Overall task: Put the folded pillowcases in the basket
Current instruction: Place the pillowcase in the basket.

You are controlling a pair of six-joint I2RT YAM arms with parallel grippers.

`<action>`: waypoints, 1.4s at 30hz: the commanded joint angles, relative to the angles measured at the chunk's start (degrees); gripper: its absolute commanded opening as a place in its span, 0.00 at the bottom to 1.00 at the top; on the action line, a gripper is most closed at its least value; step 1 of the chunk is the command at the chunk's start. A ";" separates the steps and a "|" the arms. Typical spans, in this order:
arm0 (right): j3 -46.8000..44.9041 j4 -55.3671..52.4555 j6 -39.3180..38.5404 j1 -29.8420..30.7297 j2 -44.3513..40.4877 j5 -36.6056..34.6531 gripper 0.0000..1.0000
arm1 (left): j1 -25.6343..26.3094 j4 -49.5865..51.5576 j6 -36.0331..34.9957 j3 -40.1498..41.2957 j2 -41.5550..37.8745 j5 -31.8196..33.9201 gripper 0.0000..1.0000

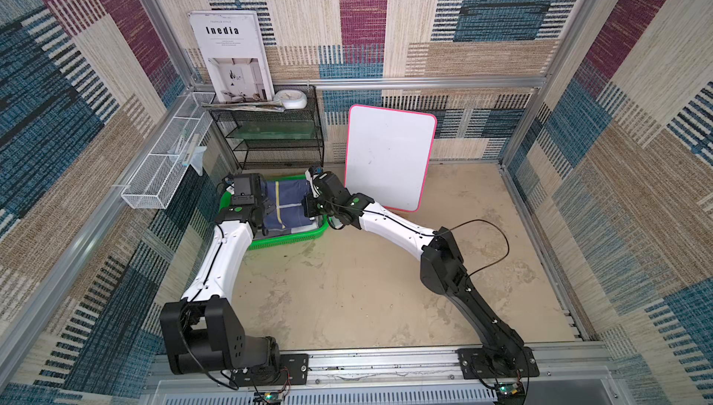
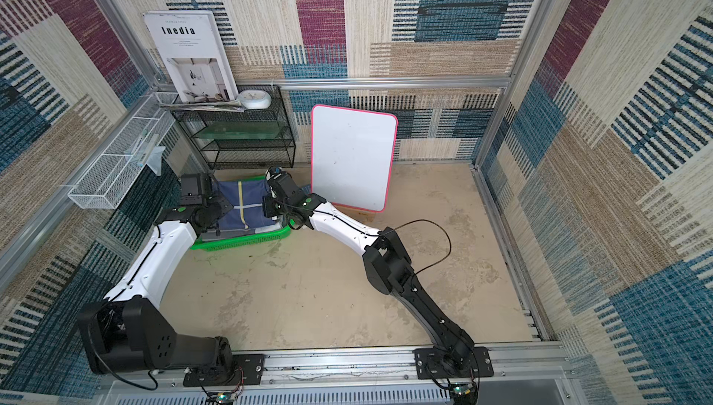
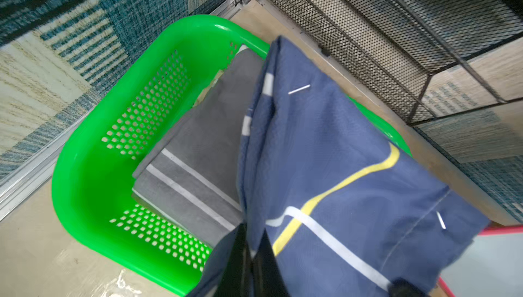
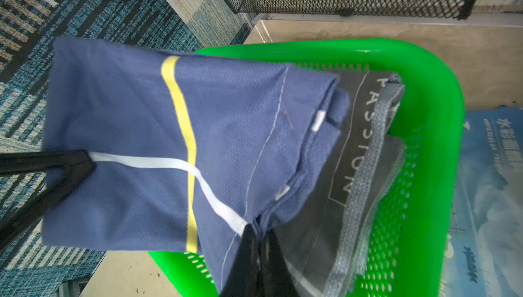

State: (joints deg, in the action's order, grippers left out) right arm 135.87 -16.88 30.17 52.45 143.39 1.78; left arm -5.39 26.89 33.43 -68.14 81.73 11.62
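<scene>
Navy-blue with one yellow and one white stripe crossing on it, the pillowcase (image 1: pixel 288 204) hangs folded between the two arms, directly over the basket (image 1: pixel 287 240). In both top views it covers most of the basket's opening (image 2: pixel 241 206). The left claw (image 3: pixel 250 233) is pressed together on one edge of the cloth, its dark fingers meeting on the fabric where the white stripe ends. The right claw (image 4: pixel 259 239) is pinched onto the opposite edge, near a stitched hem. In the right wrist view the pillowcase (image 4: pixel 135 140) reaches out past the green rim (image 4: pixel 441 106) on one side. Whether its underside touches what lies below cannot be told. Inside the basket (image 3: pixel 85 154) lies a grey folded cloth (image 3: pixel 195 165) with white stripes. The right wrist view also shows dark grey folded cloth with white lettering and a thick grey woven edge. The basket stands at the far left of the beige surface (image 1: pixel 366 287), just in front of a black mesh shelf (image 1: pixel 270 133). It is near a pink-edged whiteboard (image 1: pixel 389 156) that leans against the back wall. A white wire rack (image 1: pixel 166 160) hangs on the left wall, apart from the basket.
</scene>
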 commanded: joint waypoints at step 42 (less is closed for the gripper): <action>-46.43 17.68 -0.73 -0.69 -40.21 -4.79 0.92 | 7.15 1.10 6.84 10.73 -25.13 -1.27 0.87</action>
State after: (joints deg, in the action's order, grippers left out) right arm 94.19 -3.90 29.39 51.68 107.94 1.45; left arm 0.34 28.32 39.00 -57.47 59.11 8.21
